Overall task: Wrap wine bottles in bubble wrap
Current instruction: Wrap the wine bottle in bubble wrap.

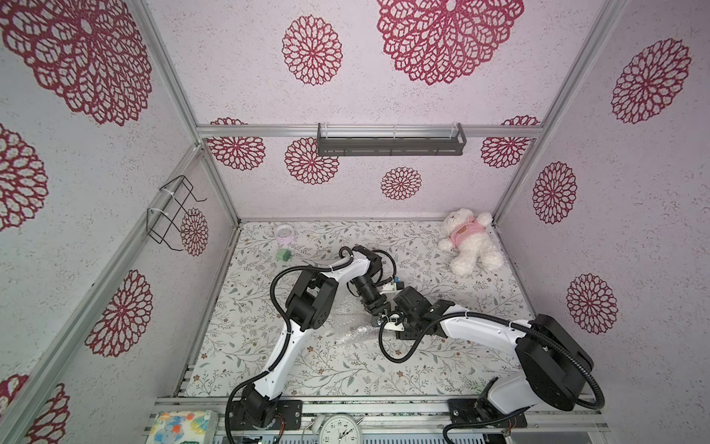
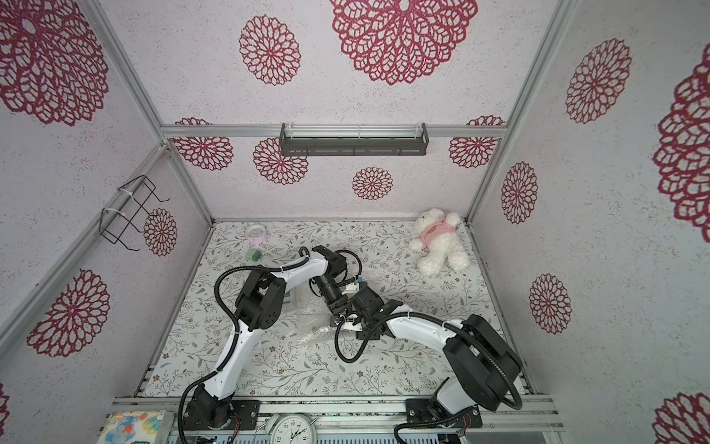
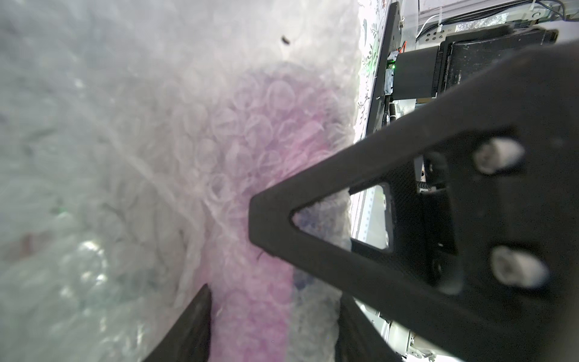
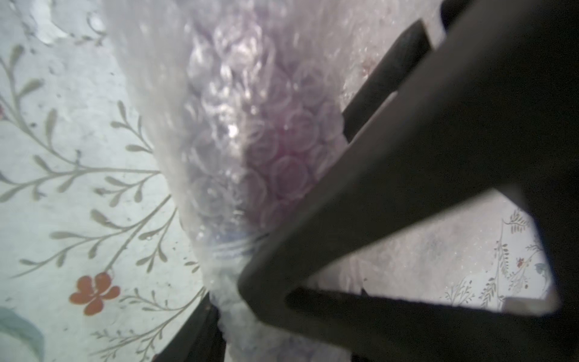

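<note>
The bubble wrap (image 1: 351, 330) (image 2: 311, 330) lies mid-table as a crinkly whitish roll. Through its bubbles the wine bottle shows only as a purple blur, both in the left wrist view (image 3: 250, 313) and in the right wrist view (image 4: 282, 150). My left gripper (image 1: 378, 309) (image 3: 275, 293) has a finger on each side of the wrapped bottle and is shut on it. My right gripper (image 1: 388, 321) meets it at the same end of the roll. One of its fingers (image 4: 200, 329) lies against bunched wrap (image 4: 225, 297). The right gripper's own black frame hides the other.
At the back left stand a green block (image 1: 284, 255) and a lilac round container (image 1: 284, 233). A white teddy bear (image 1: 470, 242) lies at the back right. A clock (image 1: 340, 428) sits past the front edge.
</note>
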You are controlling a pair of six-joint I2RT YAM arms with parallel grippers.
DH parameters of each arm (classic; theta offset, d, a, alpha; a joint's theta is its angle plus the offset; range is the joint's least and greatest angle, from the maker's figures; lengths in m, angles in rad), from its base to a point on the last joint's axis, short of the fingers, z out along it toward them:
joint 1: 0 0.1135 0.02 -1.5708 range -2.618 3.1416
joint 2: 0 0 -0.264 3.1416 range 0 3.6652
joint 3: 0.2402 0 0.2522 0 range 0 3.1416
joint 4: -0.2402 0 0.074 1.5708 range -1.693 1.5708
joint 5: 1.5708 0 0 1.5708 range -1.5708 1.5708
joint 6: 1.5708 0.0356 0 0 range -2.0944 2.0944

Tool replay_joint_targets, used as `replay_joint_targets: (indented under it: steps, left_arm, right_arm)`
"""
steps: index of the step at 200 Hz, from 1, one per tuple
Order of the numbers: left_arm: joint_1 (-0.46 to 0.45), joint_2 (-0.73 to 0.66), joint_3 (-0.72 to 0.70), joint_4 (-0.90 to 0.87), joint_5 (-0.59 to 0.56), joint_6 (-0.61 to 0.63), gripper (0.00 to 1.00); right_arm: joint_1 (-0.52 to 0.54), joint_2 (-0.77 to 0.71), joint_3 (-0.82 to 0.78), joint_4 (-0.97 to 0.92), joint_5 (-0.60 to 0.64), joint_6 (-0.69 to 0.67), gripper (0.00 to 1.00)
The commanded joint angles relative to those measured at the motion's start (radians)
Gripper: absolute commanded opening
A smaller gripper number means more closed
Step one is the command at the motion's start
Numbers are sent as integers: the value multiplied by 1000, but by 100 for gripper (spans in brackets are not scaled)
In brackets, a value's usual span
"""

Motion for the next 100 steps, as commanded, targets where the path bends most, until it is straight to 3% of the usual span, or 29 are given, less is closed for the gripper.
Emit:
replay_joint_targets:
  steps: [1, 11, 12, 13, 14, 16, 70, 100]
  left_arm:
    - [18, -64, -29, 32, -44, -42, 60]
    - [21, -86, -41, 47, -52, -49, 63]
    - [22, -88, -43, 49, -52, -50, 69]
    - [22, -90, -43, 49, -53, -51, 84]
    - [22, -92, -44, 51, -53, -51, 93]
    - [24, -97, -46, 54, -55, -53, 100]
    - [80, -256, -148, 182, -107, -110, 97]
    - [138, -438, -306, 399, -264, -216, 97]
  right_arm:
    - [21, 14, 7, -221, -127, 159, 37]
    - [24, 21, 18, -252, -145, 182, 36]
    - [25, 21, 20, -254, -148, 184, 36]
    - [26, 22, 21, -258, -150, 186, 36]
    - [26, 23, 23, -261, -151, 188, 36]
    - [27, 24, 25, -267, -153, 193, 36]
    - [41, 79, 69, -362, -207, 313, 31]
    - [39, 129, 113, -403, -255, 386, 26]
